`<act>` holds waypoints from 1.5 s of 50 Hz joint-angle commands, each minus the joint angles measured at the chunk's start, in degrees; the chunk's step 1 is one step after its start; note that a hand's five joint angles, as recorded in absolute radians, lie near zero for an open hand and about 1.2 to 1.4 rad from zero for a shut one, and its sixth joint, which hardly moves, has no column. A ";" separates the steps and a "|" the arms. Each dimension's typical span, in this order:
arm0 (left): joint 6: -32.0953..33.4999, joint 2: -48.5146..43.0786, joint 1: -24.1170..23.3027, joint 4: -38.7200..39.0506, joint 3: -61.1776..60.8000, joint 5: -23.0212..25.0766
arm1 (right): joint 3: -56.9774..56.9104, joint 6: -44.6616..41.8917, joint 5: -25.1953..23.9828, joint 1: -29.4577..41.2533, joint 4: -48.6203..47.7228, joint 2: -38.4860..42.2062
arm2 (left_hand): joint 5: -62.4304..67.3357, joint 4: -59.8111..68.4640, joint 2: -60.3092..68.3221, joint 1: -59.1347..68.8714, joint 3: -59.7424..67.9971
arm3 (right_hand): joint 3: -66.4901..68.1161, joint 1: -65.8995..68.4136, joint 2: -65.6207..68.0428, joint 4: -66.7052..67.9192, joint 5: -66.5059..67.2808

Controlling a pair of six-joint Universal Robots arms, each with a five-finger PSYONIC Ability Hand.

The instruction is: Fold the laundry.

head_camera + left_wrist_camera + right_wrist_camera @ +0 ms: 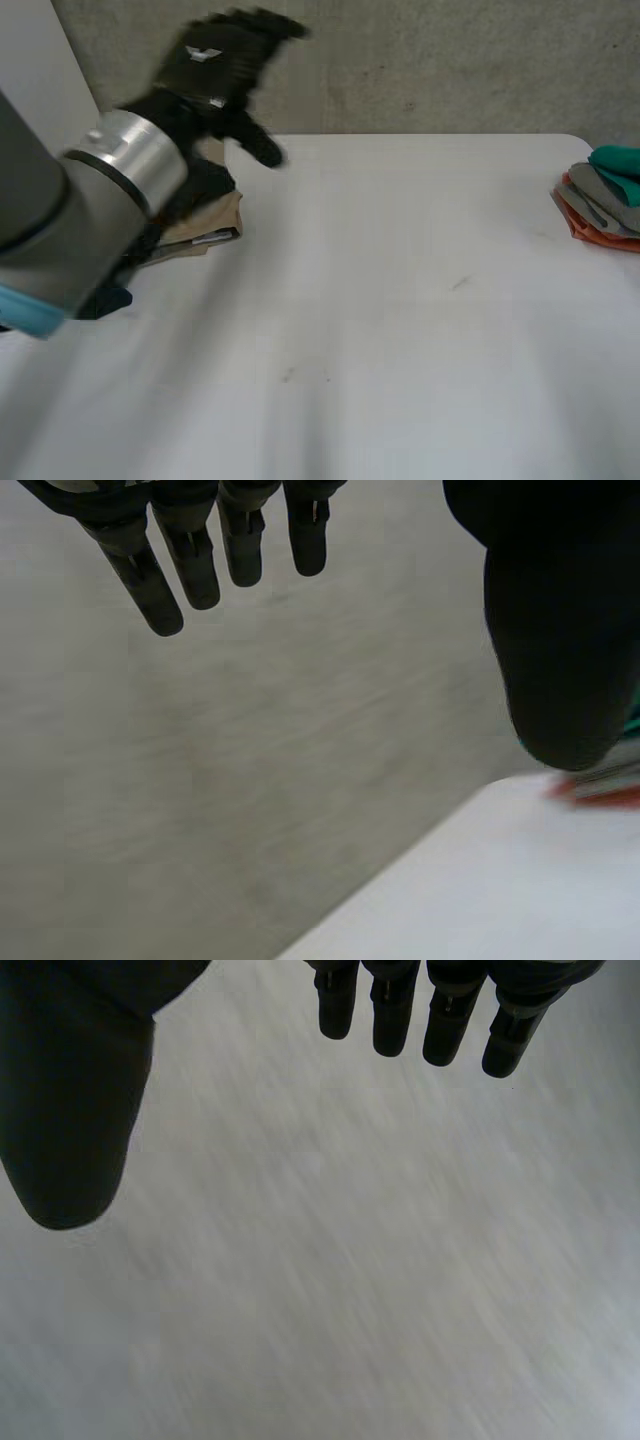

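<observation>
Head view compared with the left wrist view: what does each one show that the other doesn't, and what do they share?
The head view adds the left arm and, partly hidden behind it, a tan and dark clothes pile at the table's left side. The left wrist view adds the palm side of the left robot hand: its fingers are straight and hold nothing. Both share that hand, the white table, the grey wall and the orange and teal clothes pile at the table's right edge.
</observation>
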 commanded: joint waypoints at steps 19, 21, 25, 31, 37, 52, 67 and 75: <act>42.82 -35.02 30.03 13.62 5.46 2.25 | 30.08 -10.14 -8.75 23.74 -0.30 1.70 | 20.98 22.04 21.91 22.56 21.52 | -2.39 -3.16 -2.32 -2.49 -2.51; 43.97 -35.46 30.55 13.88 5.64 2.34 | 30.08 -10.14 -8.75 23.57 0.32 1.70 | 52.07 53.14 53.00 53.66 52.62 | -2.39 -3.16 -2.32 -2.49 -2.51; 43.71 -33.81 28.72 15.98 4.33 0.94 | 29.99 -10.23 -8.75 23.30 0.67 1.53 | 67.26 68.33 68.19 68.85 67.81 | -2.39 -3.16 -2.32 -2.49 -2.51; 34.61 -19.59 19.68 21.43 -2.69 -3.81 | 29.90 -10.05 -8.58 23.22 0.67 0.65 | 67.26 68.33 68.19 68.85 67.81 | -2.39 -3.16 -2.32 -2.49 -2.51; 10.99 -8.33 9.13 19.96 -4.73 -4.78 | 29.99 -9.53 -8.49 23.22 1.99 -1.46 | 67.26 68.33 68.19 68.85 67.81 | -2.39 -3.16 -2.32 -2.49 -2.51; -5.09 -11.37 -6.09 12.49 -4.29 -1.62 | 29.90 -7.59 -3.92 23.39 5.60 -3.13 | 67.26 68.33 68.19 68.85 67.81 | -2.39 -3.16 -2.32 -2.49 -2.51; 11.54 -5.94 -10.05 2.37 -16.33 -1.79 | 22.88 -8.56 -12.25 24.01 16.92 -3.39 | 58.90 59.97 59.83 60.49 59.45 | -2.39 -3.16 -2.32 -2.49 -2.51; 12.16 3.99 -10.14 2.10 -23.18 -2.67 | 11.98 -8.73 -22.90 24.18 23.88 3.80 | 16.71 17.77 17.64 18.29 17.25 | -2.39 -3.16 -2.32 -2.49 -2.51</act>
